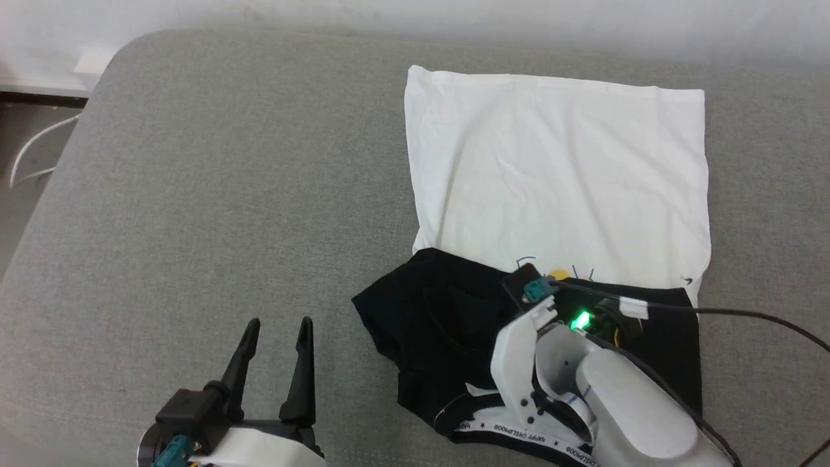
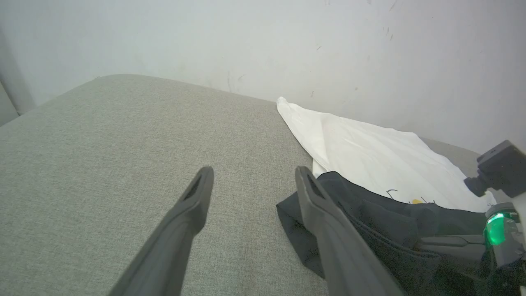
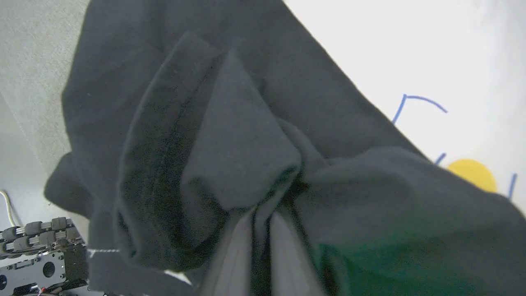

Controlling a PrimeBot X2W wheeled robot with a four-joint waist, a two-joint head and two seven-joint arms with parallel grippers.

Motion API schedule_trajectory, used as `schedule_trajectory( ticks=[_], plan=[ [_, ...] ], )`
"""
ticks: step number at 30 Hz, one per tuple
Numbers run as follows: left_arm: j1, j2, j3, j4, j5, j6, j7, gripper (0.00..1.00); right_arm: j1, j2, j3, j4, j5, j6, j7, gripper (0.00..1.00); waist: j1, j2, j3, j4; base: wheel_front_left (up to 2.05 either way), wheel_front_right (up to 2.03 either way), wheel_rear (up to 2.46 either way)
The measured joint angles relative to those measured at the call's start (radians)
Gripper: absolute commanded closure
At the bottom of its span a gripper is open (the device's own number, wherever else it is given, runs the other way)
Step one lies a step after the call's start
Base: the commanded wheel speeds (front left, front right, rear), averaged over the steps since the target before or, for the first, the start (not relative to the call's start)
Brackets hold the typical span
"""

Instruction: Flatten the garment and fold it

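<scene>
Pinching a bunched fold of black sleeve cloth, the right gripper [image 3: 263, 218] presses its two dark fingers together on the soft white T-shirt with black sleeves [image 1: 557, 168]. The shirt's smooth white body spreads flat beyond it. The left gripper [image 1: 279, 321] hangs spread wide over open grey woven upholstery [image 1: 214, 181], and the rumpled black sleeve edge lies near its right.

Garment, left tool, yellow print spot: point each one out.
garment [image 1: 557, 162], head view, white body panel
left tool [image 1: 279, 322], head view, midway between its fingertips
yellow print spot [image 3: 471, 174], right wrist view, its middle
</scene>
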Motion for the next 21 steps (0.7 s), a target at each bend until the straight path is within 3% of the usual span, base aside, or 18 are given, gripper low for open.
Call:
schedule_trajectory(
  ticks=[2, 3, 4, 5, 9, 13, 21],
  plan=[
    [0.000, 0.001, -0.001, 0.005, 0.000, 0.000, 0.000, 0.00, -0.025, 0.008, 0.013, 0.030, -0.009, 0.000, 0.000, 0.86, 0.0001, 0.0000, -0.001, 0.002, 0.00, 0.00, 0.00],
    [0.000, 0.002, -0.002, 0.008, 0.000, 0.000, 0.000, 0.00, -0.034, 0.012, 0.015, 0.044, -0.009, 0.000, 0.005, 0.61, 0.0000, 0.0000, -0.003, 0.002, 0.00, 0.00, 0.00],
    [0.000, 0.002, -0.003, 0.011, 0.000, 0.000, 0.000, 0.00, -0.041, 0.016, 0.017, 0.055, -0.007, 0.000, 0.019, 0.05, 0.0000, 0.0000, -0.005, 0.002, 0.00, 0.00, 0.00],
    [0.000, 0.003, -0.003, 0.013, 0.000, 0.000, 0.000, 0.00, -0.047, 0.018, 0.021, 0.059, -0.002, 0.000, 0.028, 0.00, 0.0000, 0.0000, -0.009, 0.002, 0.00, 0.00, 0.00],
    [0.000, 0.009, -0.005, 0.018, 0.000, 0.000, 0.000, 0.00, -0.049, 0.024, 0.030, 0.040, 0.049, 0.001, 0.071, 0.00, -0.0001, 0.0000, -0.025, -0.006, 0.00, 0.00, 0.00],
    [0.000, 0.016, -0.005, 0.018, 0.000, 0.000, 0.000, 0.00, -0.042, 0.020, -0.012, -0.057, 0.120, 0.000, 0.089, 0.00, 0.0000, 0.0000, -0.042, -0.024, 0.00, 0.00, 0.00],
    [0.002, 0.037, 0.006, 0.000, -0.003, 0.001, 0.001, 0.00, 0.095, -0.021, -0.326, -0.424, 0.096, 0.000, -0.046, 0.00, -0.0001, 0.0000, -0.069, -0.078, 0.00, 0.00, 0.00]
  ],
)
